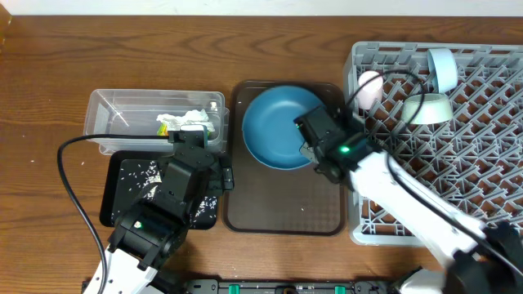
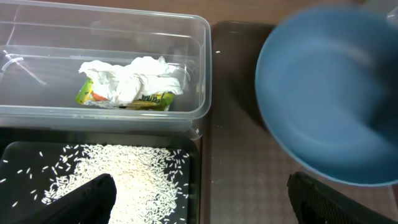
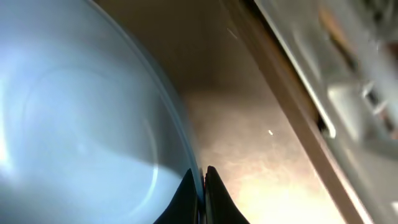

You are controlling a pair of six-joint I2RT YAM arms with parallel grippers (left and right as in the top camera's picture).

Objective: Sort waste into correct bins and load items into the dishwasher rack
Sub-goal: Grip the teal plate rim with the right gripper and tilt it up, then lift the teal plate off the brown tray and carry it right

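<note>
My right gripper (image 1: 308, 149) (image 3: 202, 177) is shut on the right rim of the large dark-blue plate (image 1: 279, 126) (image 3: 81, 124), which sits over the far half of the brown serving tray (image 1: 278, 204). In the left wrist view the plate (image 2: 329, 99) looks blurred. Open and holding nothing, my left gripper (image 1: 203, 153) (image 2: 202, 199) straddles the black tray's right edge. The clear tub (image 1: 106, 102) (image 2: 205, 62) holds the white napkin (image 1: 189, 120) (image 2: 137, 78) and the yellow-green wrapper (image 1: 163, 126) (image 2: 149, 101). Rice grains (image 1: 139, 173) (image 2: 124, 174) lie in the black tray (image 1: 110, 204) (image 2: 18, 152).
The grey dishwasher rack (image 1: 474, 147) (image 3: 323, 74) stands right of the brown tray (image 2: 249, 162) (image 3: 261, 143). In its far part are the white-pink cup (image 1: 369, 88), the light-blue bowl (image 1: 444, 67) and the pale-green bowl (image 1: 429, 108). A black cable (image 1: 69, 175) loops left of the black tray.
</note>
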